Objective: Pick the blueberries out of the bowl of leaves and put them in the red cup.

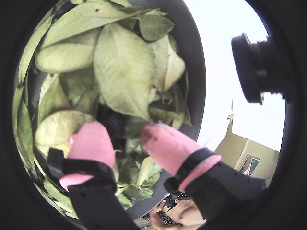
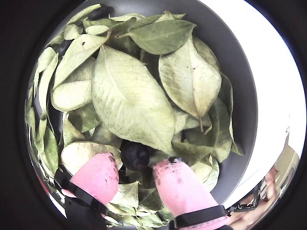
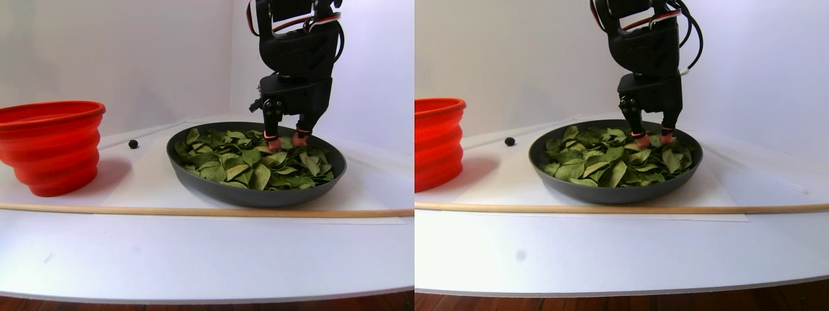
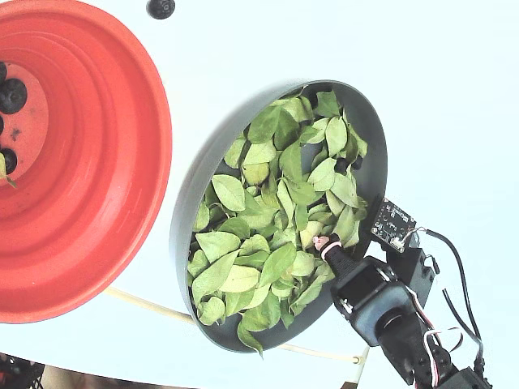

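A: Where's the gripper [image 2: 144, 167] now?

B: Down in the bowl [image 3: 194, 170], pink fingertips [image 2: 98, 175] in the leaves [image 2: 129, 100]. Jaws are parted, one blueberry [image 2: 135, 154] sits between them at the tips. Contact looks close on both sides, but fisheye, so can't tell if it's clamped.

A: Berry orientation?

B: Round, no long axis. Crown probably faces the camera, too dark to be sure. The big leaf just above it runs its long axis diagonally, tip toward the berry.

A: Other berries?

B: Several already in the red cup [image 4: 97, 162], on its bottom [image 4: 11, 95]. One loose berry [image 4: 160, 7] on the table, between cup and bowl, just beyond both rims.

A: Any labels?

B: No readable writing. Small circuit board [image 4: 393, 226] on the arm by the bowl rim, text too small to read.

A: Surface?

B: White table [image 3: 194, 253], white paper sheet under the bowl, wooden rod [image 3: 129, 209] lying in front of bowl and cup. Plain pale walls behind.
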Tool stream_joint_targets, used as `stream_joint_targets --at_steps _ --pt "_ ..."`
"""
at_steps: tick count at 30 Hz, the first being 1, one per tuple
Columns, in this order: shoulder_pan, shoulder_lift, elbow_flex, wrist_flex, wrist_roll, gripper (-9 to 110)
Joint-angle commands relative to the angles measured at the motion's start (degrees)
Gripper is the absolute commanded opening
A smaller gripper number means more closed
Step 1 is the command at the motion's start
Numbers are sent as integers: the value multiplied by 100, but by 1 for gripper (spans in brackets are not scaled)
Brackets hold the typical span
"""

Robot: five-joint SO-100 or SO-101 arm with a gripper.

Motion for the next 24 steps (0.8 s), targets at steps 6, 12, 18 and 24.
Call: stream_joint_targets --at_steps 6,12,18,24 --pt "141 -88 -264 -53 44 15" --pt "88 -185 -264 -53 141 15" --pt "26 -290 -299 -53 229 16" --pt "0 -404 -396 -53 255 16"
